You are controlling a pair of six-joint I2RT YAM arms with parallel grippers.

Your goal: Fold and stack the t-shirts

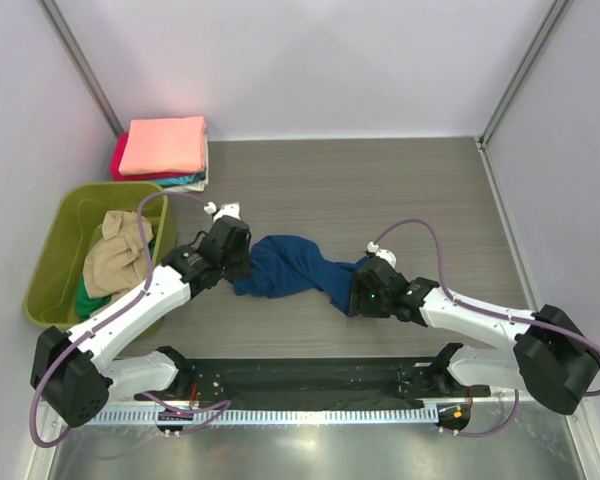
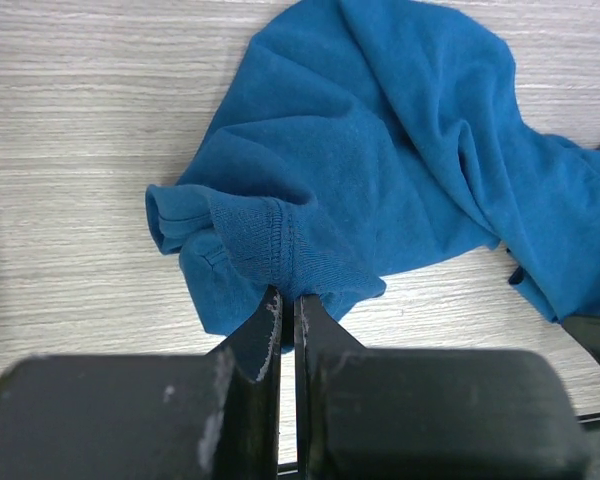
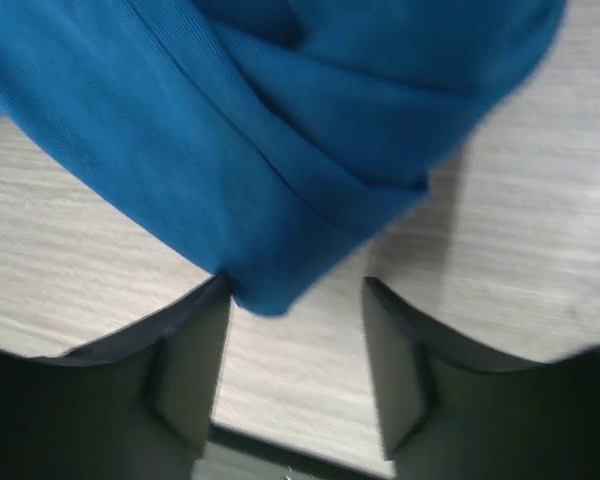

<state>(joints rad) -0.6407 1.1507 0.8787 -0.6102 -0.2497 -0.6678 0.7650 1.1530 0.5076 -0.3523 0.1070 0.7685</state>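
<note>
At the left tool (image 2: 288,300): clenched tight on a ribbed edge of the blue t-shirt (image 2: 380,150), cloth pinched right at the fingertips. At the right tool (image 3: 295,290): released, jaws apart, with a hanging fold of the same shirt between them, brushing one finger and clear of the other.

Outward from both: shirt bunched and twisted like a rope across the middle of the bench (image 1: 380,180), nearer the near edge than the far one, not yet spread.

Likely step: finding a second hold to spread the shirt flat. To do it well, close the right tool on a single hem layer rather than the thick fold, then draw both tools apart, low over the bench, to work out the twist. Avoid lifting high.

Further out, at the far left corner: folded stack (image 1: 163,150), salmon-pink on top. Along the left edge: olive tub (image 1: 55,260), with tan shirt (image 1: 115,255) and green shirt (image 1: 90,297) heaped inside.
</note>
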